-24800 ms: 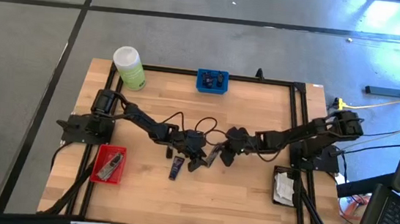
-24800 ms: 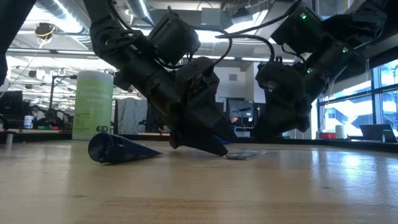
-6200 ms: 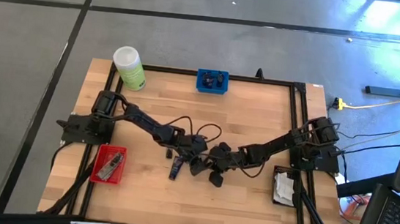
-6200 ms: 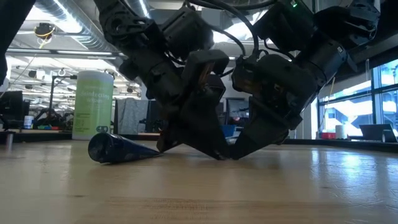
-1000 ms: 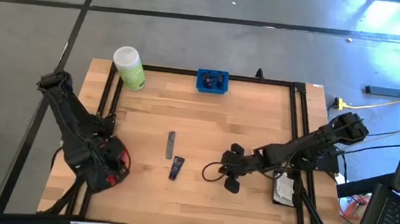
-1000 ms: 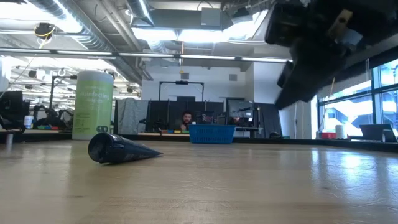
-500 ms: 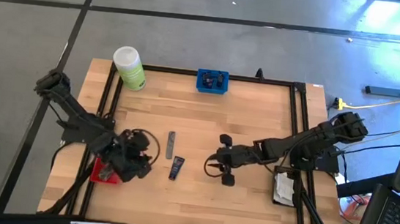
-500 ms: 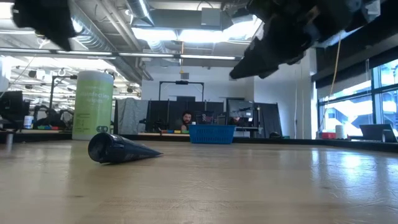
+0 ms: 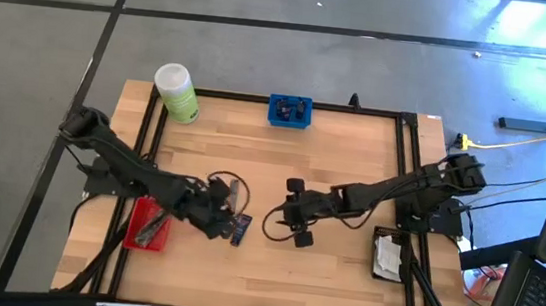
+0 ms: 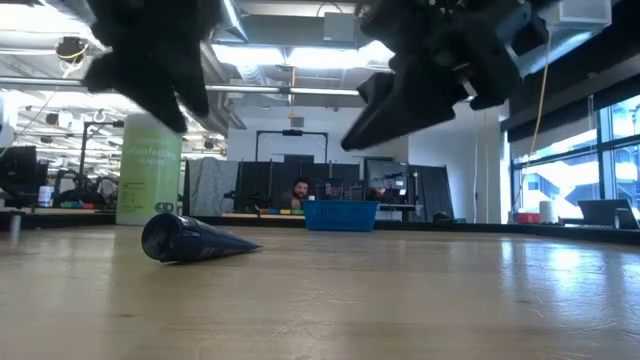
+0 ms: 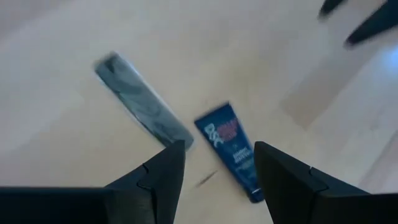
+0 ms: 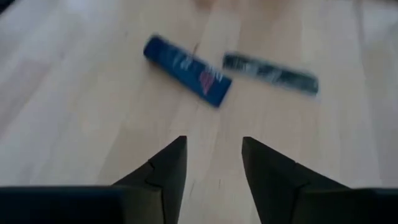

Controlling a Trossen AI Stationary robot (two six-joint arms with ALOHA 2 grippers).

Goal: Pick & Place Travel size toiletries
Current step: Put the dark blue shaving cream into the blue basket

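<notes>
High view: navy tube (image 9: 239, 230) lies flat on the bench (image 9: 352, 171) mid-left, long axis roughly front-to-back, grey flat packet just beside it and angled off. Left gripper (image 9: 218, 220) sits almost on top of both, jaws spread, empty. Right gripper (image 9: 292, 215) is near on the other side, jaws apart, empty. Left is closer, so likely its pick. Left arm hides little of the grey packet from above; red tray (image 9: 148, 225) contents unclear.

Grey concrete floor (image 9: 263, 52) surrounds the table; ceiling strip lights (image 10: 300, 55) and right-side windows (image 10: 620, 160).
</notes>
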